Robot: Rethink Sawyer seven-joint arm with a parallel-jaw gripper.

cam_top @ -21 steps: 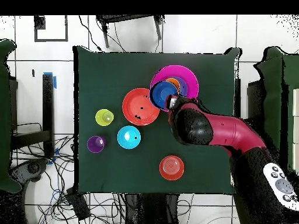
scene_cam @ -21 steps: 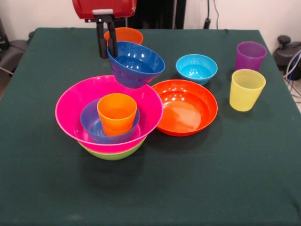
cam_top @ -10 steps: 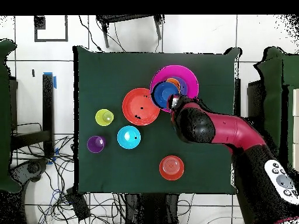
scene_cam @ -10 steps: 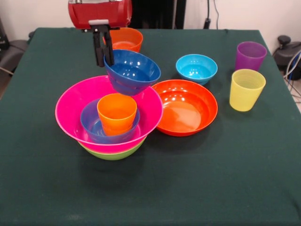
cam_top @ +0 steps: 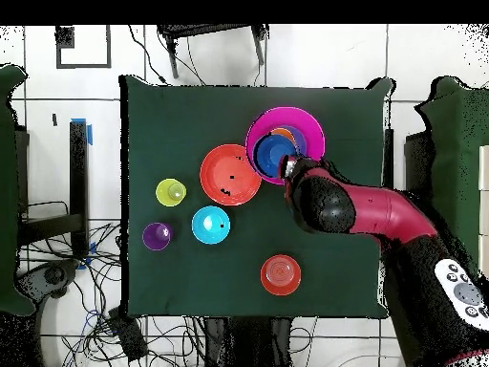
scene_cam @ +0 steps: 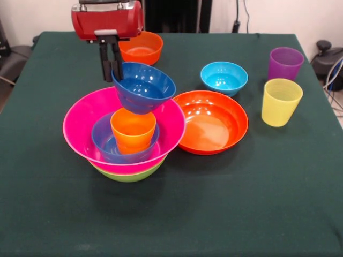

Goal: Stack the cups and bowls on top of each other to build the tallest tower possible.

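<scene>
My gripper (scene_cam: 111, 70) is shut on the rim of a dark blue bowl (scene_cam: 143, 87), which hangs tilted just above the orange cup (scene_cam: 133, 128). That cup stands in a small blue bowl (scene_cam: 103, 140) inside the big pink bowl (scene_cam: 86, 110), and the pink bowl rests on a lime green bowl (scene_cam: 128, 174); together they form the tower. From overhead, the dark blue bowl (cam_top: 270, 151) sits over the pink bowl (cam_top: 287, 117), with the gripper (cam_top: 287, 170) at its edge. A yellow cup (scene_cam: 281, 101) and a purple cup (scene_cam: 285, 63) stand at the right.
A wide, shallow orange bowl (scene_cam: 211, 122) lies right beside the tower. A cyan bowl (scene_cam: 224, 77) sits behind it, and a small orange bowl (scene_cam: 141, 47) stands behind the gripper. The overhead view shows the arm (cam_top: 363, 210) reaching in from the lower right.
In the front view, the gripper has carried the dark blue bowl leftward and slightly down, from beside the pink bowl's far rim to over the orange cup.
</scene>
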